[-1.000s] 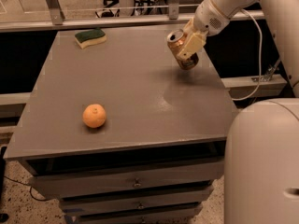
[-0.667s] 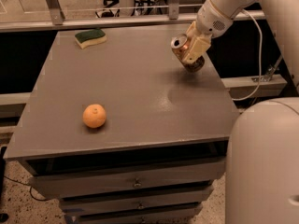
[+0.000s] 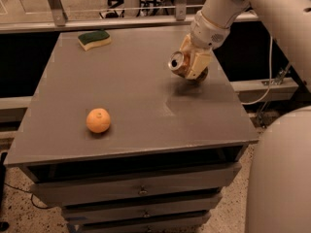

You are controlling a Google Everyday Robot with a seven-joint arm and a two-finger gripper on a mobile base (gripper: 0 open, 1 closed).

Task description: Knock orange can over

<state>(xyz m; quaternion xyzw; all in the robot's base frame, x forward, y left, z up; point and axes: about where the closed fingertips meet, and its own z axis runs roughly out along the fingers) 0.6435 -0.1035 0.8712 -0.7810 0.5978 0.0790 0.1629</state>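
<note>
The orange can is coppery with a silver top. It is at the right rear of the grey table, tipped far over, with its top facing left and towards the camera. My gripper comes down from the upper right on the white arm. Its cream fingers are opening around the can's body and hide its middle. The can's lower end is at or just above the table top; I cannot tell whether it touches.
A round orange fruit lies on the table's front left. A green and yellow sponge lies at the rear left. The table's right edge is close to the can. The robot's white body fills the lower right.
The gripper has moved left and down with the can. The can is tipped further over, with its top now turned more to the left.
</note>
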